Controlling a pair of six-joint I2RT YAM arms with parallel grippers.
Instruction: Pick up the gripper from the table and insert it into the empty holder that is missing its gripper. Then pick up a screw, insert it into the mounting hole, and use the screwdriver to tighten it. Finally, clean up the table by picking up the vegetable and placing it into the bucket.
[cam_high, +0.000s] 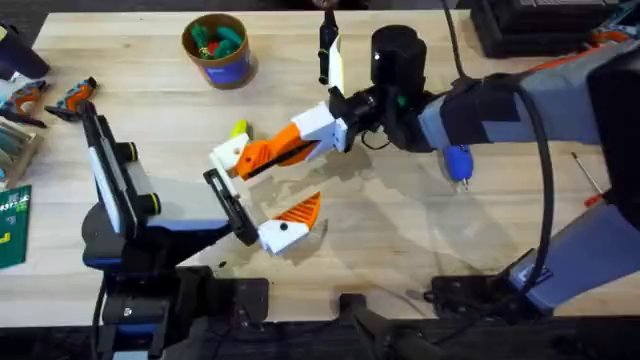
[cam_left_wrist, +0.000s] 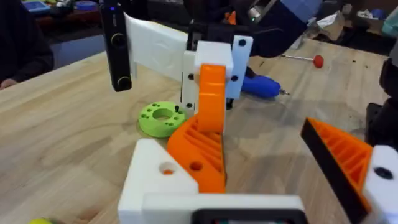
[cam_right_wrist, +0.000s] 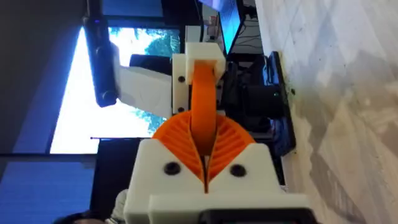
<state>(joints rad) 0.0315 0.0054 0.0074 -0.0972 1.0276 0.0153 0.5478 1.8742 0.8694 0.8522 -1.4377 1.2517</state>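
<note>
Left gripper (cam_left_wrist: 255, 134), fingers apart and empty, waits near the worktop's centre. Right gripper (cam_right_wrist: 205, 155) at worktop centre is clamped on the gripper (cam_right_wrist: 202, 99), its end at the holder (cam_right_wrist: 199, 62). Looks like the insertion step; seating can't be told. Next: push home, release, fetch a screw. The screwdriver (cam_high: 457, 163) lies toward the right edge.

My left arm lies low from seven o'clock toward centre, its gripper (cam_high: 268, 190) spread wide apart. My right arm sweeps in from four o'clock, wrist rolled sideways, its gripper (cam_high: 262, 157) pressed closed, pointing toward nine o'clock at the holder of one left finger.
</note>
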